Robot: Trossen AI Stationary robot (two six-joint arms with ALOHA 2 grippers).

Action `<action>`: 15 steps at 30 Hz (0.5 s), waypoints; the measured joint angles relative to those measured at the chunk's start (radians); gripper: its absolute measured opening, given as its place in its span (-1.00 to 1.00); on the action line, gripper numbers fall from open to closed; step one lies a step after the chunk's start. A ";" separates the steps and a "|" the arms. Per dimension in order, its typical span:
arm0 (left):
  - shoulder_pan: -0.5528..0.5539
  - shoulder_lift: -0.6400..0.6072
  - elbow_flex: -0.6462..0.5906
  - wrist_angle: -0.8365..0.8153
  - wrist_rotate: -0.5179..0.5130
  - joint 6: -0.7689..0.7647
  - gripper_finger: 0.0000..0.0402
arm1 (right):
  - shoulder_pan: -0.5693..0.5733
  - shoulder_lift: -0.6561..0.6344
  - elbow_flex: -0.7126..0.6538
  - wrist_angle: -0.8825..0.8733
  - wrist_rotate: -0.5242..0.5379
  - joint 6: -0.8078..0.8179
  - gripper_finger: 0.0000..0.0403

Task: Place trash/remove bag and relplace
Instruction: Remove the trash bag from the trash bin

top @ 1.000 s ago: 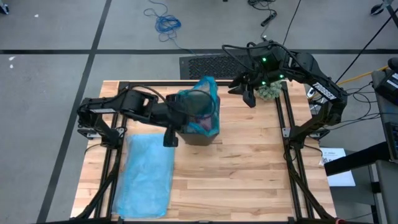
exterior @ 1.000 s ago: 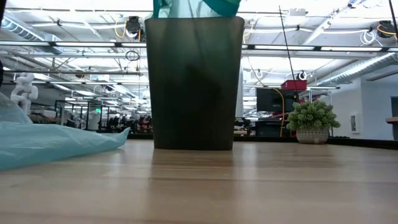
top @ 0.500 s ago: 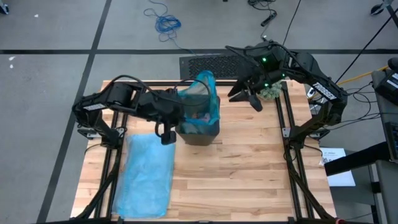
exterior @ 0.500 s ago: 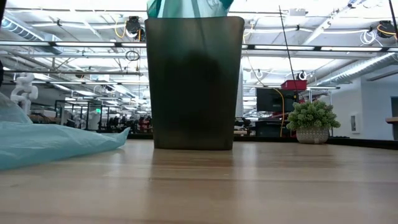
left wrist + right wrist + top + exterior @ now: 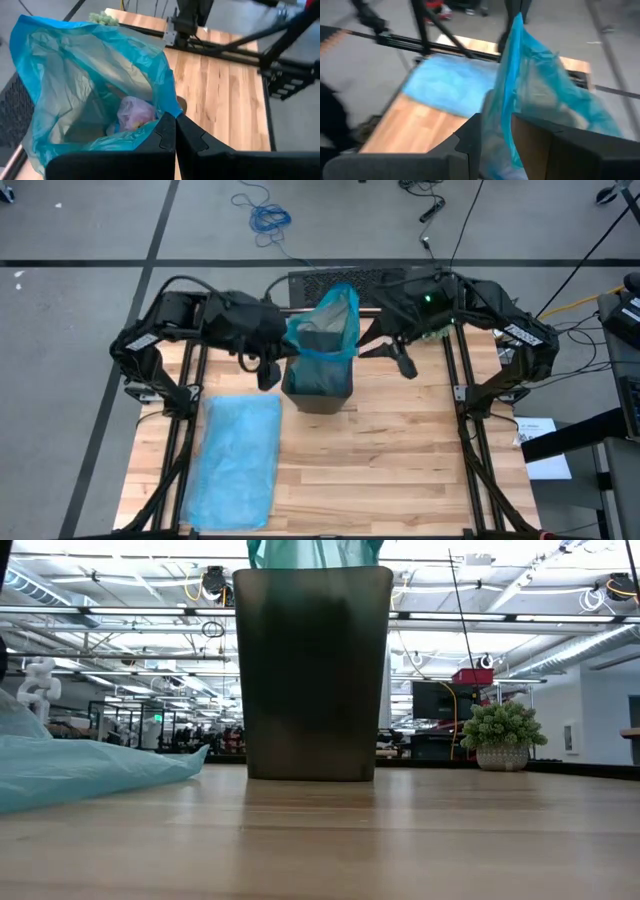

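Note:
A blue bag stands up out of the dark bin, its mouth open above the rim, and its top also shows in the low view. Inside it lies trash, a lilac-pink piece among it. My left gripper is shut on the bag's left rim. At the right rim, my right gripper is still part open around the plastic. A second blue bag lies flat on the table, left of the bin and nearer the front edge. My left gripper pinches the bag's rim on its left side between its two shut fingers, coming from the table's left and slanting down. The plastic rises slack from the bin. My right gripper has the bag's right edge between its two fingers, coming from the table's right and slanting down. The edge stands up past the fingers; the bag's lower part stays in the bin.
A fuzzy grey-green ball in a small pot stands near the table's far right corner, behind the right arm. The table's near half, right of the flat bag, is bare wood. Black frame rails run along both sides.
My left gripper has risen and gone toward the far edge, rolling as it went, with the bag's left rim. My right gripper has swung from beside the potted ball toward the bin. The bag's top now stands taller and narrower above the bin, which has kept its place.

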 joint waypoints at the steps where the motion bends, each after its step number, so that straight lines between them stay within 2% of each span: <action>1: 0.009 -0.003 0.000 0.001 0.013 -0.011 -1.00 | 0.018 0.002 0.000 0.005 0.037 0.023 -0.51; 6: 0.030 -0.013 0.000 -0.004 0.074 -0.037 -1.00 | 0.085 0.030 0.000 0.006 0.074 0.218 -0.51; 13: 0.049 -0.064 -0.001 -0.026 0.076 -0.028 -1.00 | 0.183 0.039 0.000 -0.001 0.079 0.606 -0.51; 15: 0.057 -0.080 -0.001 -0.026 0.074 -0.025 -1.00 | 0.219 0.039 0.000 -0.014 0.124 0.684 -0.51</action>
